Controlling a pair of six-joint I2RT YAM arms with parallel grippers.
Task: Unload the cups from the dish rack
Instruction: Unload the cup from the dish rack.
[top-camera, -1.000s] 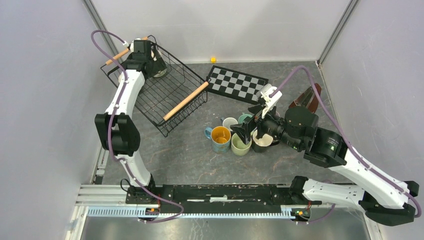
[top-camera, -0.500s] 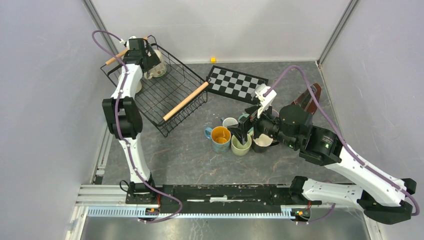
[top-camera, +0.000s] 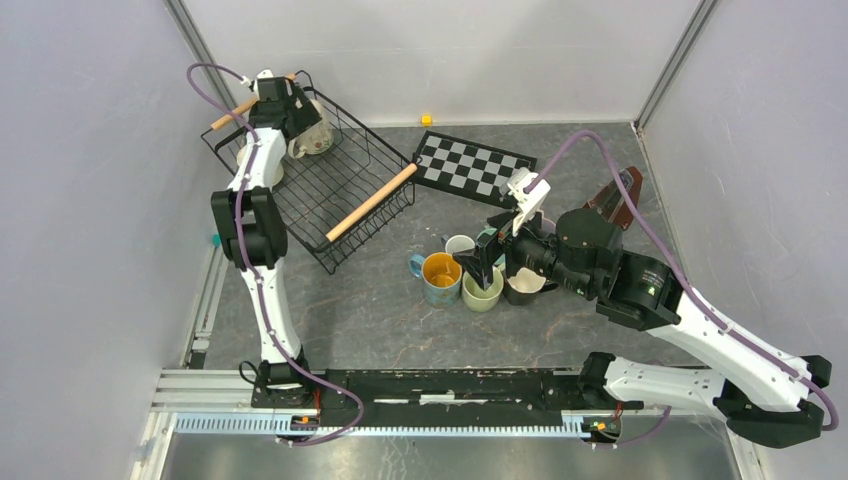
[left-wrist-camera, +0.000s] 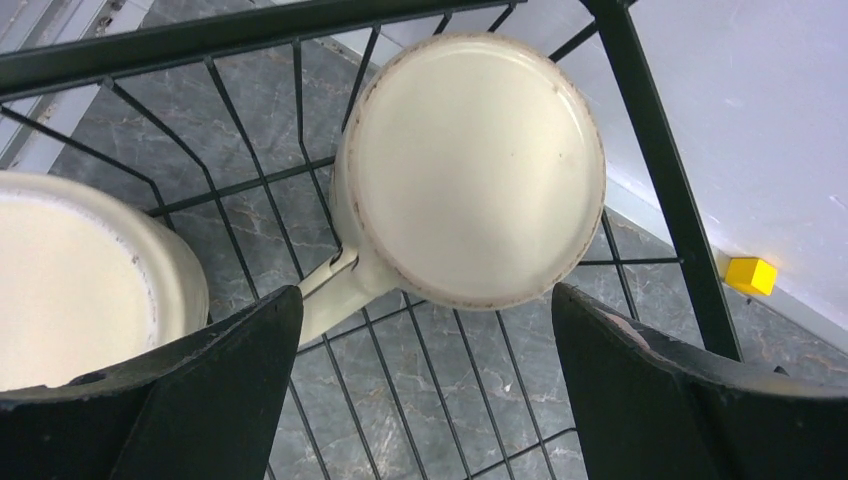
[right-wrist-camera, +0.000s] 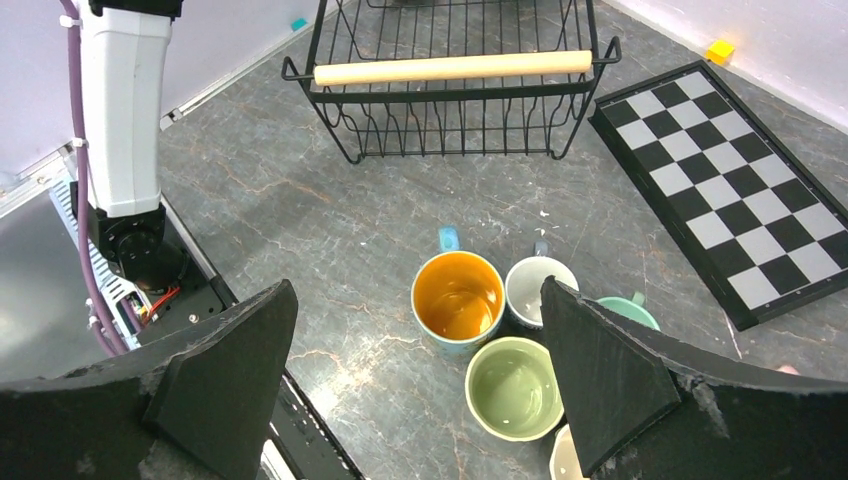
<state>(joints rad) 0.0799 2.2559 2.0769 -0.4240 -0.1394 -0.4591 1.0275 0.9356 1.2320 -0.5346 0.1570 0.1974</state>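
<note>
**Cream mugs in the wire rack, both grippers spread wide**

Left gripper (left-wrist-camera: 425, 298) deep in the far left corner of the large black wire dish rack (top-camera: 345, 185), jaws fully apart, nothing gripped. Between its black fingers (left-wrist-camera: 225, 385), seen from the wrist: round cream ceramic mug (left-wrist-camera: 470, 170) tipped over with its flat base towards the camera and its handle pointing down-left. No contact visible. Second cream mug (left-wrist-camera: 70, 290) just beside it, partly hidden by the left finger.

Rack with light wooden rod handles, at the far left corner of the dark grey marbled worktop (top-camera: 380, 310).

Right gripper (right-wrist-camera: 417, 290) above mid-worktop, equally wide, empty. Below it, packed close together: blue mug with yellow inside (right-wrist-camera: 457, 298), light green mug (right-wrist-camera: 512, 385), white mug (right-wrist-camera: 540, 290), teal mug (right-wrist-camera: 628, 310).

Flat black-and-white checkered board (top-camera: 475, 168) beyond them, towards the far edge. Small yellow cube (top-camera: 426, 120) at the far edge.
</note>
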